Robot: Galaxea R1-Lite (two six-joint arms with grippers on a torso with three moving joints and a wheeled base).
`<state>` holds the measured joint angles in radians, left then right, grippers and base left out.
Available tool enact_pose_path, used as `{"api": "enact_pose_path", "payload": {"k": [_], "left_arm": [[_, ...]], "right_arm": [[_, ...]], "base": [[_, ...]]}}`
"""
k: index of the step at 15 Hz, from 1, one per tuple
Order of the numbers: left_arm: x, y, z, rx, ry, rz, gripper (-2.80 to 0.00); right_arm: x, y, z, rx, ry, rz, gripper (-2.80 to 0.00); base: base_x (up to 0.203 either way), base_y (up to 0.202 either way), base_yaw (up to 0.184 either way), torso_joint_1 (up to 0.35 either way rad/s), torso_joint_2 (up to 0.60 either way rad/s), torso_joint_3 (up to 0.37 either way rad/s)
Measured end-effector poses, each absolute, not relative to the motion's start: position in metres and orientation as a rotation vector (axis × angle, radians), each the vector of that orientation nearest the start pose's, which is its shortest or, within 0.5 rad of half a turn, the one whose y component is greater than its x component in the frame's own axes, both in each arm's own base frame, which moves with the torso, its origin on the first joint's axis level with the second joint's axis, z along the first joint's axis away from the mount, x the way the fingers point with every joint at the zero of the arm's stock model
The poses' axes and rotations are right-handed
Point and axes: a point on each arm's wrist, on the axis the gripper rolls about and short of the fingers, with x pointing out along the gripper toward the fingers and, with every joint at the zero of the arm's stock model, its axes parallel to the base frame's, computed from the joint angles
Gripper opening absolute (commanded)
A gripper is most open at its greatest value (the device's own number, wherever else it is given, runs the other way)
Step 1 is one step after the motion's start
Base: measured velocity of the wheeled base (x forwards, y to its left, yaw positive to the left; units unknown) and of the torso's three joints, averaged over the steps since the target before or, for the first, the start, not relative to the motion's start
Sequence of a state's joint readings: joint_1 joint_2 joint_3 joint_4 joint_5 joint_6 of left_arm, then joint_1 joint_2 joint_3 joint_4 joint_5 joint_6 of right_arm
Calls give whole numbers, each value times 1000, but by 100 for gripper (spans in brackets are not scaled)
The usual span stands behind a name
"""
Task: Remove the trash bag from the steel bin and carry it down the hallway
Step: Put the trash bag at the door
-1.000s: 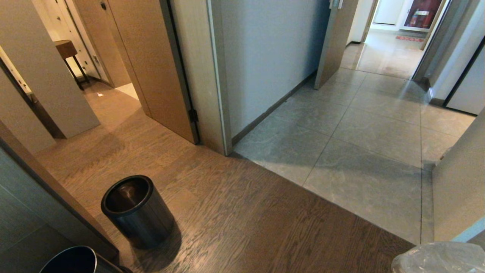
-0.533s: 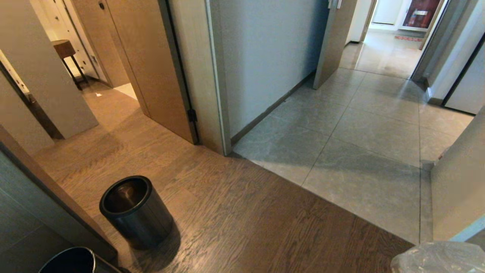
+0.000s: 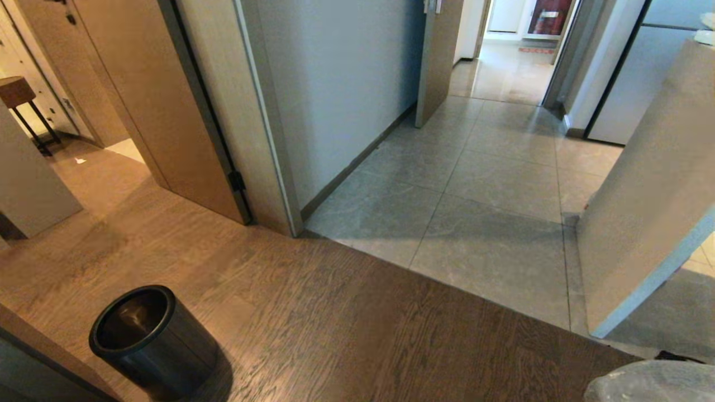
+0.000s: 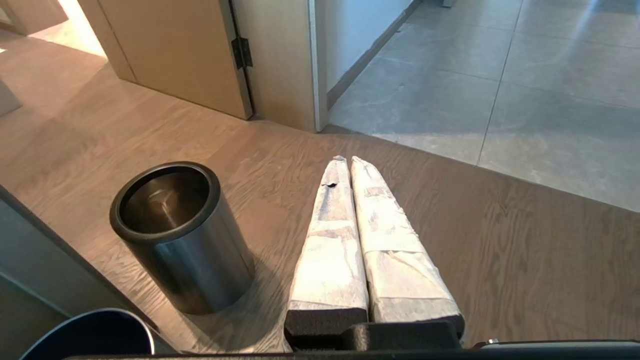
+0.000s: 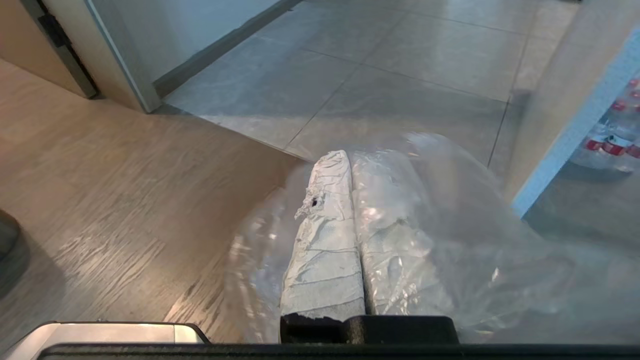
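The floor (image 3: 313,329) near the robot is brown wood-grain plank; beyond a diagonal seam it gives way to the large grey-beige stone tiles of the hallway (image 3: 491,184), which runs off between pale walls toward a bright far room; a tan wooden door (image 3: 151,106) stands open on the left with a black hinge at its edge, and next to it a grey-blue wall (image 3: 341,84) with a dark skirting follows the tiles; a second door leaf (image 3: 438,56) stands ajar farther along; a pale partition (image 3: 642,190) with a light blue edge rises on the right; a stool (image 3: 19,103) with thin dark legs shows in the side room at far left.

The bin (image 3: 148,340) stands upright on the wood at lower left, close to a wall corner; its steel inside is bare; in the left wrist view the curved rim of a second container (image 4: 95,332) shows near it.

The bag (image 5: 425,235) is out of the bin, draped over the right gripper (image 5: 347,160), whose taped fingers are pressed together on the thin plastic; in the head view it shows at the lower right corner; the left gripper (image 4: 346,160) hangs over the wood beside the bin, fingers together and empty.
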<state>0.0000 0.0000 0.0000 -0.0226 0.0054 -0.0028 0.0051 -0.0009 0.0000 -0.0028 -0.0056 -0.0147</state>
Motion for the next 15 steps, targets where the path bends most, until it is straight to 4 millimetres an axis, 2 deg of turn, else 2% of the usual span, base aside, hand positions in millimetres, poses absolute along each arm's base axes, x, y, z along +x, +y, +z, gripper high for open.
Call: {"api": "enact_pose_path", "payload": {"k": [10,15], "left_arm": [[-23,0,78,-3,-22,5,-280],[-23,0,78,-3,-23,6,-280]], "right_arm": [[-23,0,76,-15,-3,0,-280],[-23,0,76,-15,-4,0,-280]], "base": [[0,0,0,0,0,0],[2,8,-156,1,5,3]]}}
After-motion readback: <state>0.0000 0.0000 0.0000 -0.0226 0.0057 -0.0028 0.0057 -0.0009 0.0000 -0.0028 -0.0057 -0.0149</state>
